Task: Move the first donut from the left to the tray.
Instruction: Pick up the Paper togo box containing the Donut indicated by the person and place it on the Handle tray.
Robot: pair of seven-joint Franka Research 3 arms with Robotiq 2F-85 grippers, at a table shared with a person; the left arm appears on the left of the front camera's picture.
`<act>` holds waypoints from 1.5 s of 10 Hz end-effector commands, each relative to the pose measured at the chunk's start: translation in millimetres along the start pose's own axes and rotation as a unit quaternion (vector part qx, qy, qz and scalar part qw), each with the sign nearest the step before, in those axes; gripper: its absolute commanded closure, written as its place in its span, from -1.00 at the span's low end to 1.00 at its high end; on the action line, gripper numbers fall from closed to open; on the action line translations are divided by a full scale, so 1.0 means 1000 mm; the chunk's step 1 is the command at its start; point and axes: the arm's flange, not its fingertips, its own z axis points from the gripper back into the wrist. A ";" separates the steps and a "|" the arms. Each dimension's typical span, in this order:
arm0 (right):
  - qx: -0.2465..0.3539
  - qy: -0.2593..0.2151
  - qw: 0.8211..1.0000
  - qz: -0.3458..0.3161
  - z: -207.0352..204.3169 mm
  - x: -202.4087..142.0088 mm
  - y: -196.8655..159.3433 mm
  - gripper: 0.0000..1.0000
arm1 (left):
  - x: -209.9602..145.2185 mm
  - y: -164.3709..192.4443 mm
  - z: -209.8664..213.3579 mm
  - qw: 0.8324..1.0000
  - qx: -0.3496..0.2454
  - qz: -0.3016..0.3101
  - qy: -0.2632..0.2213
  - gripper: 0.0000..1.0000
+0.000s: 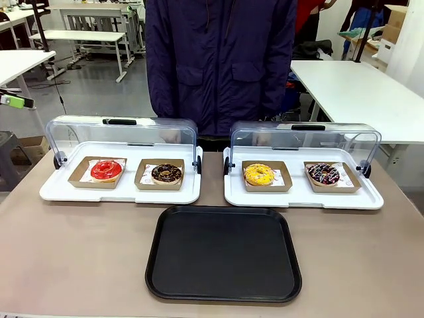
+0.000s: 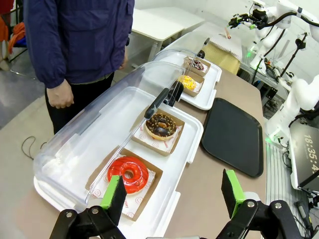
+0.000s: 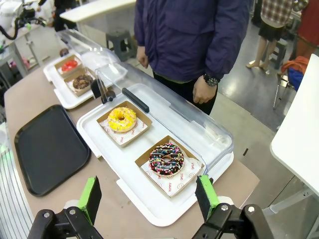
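red donut (image 2: 128, 174): in its cardboard holder (image 2: 149, 191), left end of the left white tray (image 1: 59, 192), far-left part of the table (image 1: 66, 252)
left end effector (image 2: 172, 191): wide open, empty; donut's just ahead, off toward the wrist view's left-hand finger, not centred
right end effector (image 3: 148, 196): wide open too, well apart from it
black tray (image 1: 223, 255): middle of the table's near edge
nearer arm: left, I'd say

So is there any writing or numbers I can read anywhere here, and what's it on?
"18:35:4", sideways and cut off by the picture's edge: on the dark screen at the right of the left wrist view.
Small print on the white paper liners: too small to read.
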 end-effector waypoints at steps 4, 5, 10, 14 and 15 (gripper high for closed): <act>0.000 -0.016 1.000 0.010 -0.004 -0.002 0.000 -1.00 | 0.000 -0.005 -0.001 1.000 0.003 0.003 0.006 -1.00; 0.000 -0.016 1.000 0.010 -0.004 -0.002 0.000 -1.00 | 0.000 -0.005 -0.001 1.000 0.003 0.003 0.006 -1.00; 0.000 -0.016 1.000 0.010 -0.004 -0.002 0.000 -1.00 | 0.000 -0.005 -0.001 1.000 0.003 0.003 0.006 -1.00; 0.000 -0.016 1.000 0.010 -0.004 -0.002 0.000 -1.00 | 0.000 -0.005 -0.001 1.000 0.003 0.003 0.006 -1.00; 0.000 -0.016 1.000 0.010 -0.004 -0.002 0.000 -1.00 | 0.000 -0.005 -0.001 1.000 0.003 0.003 0.006 -1.00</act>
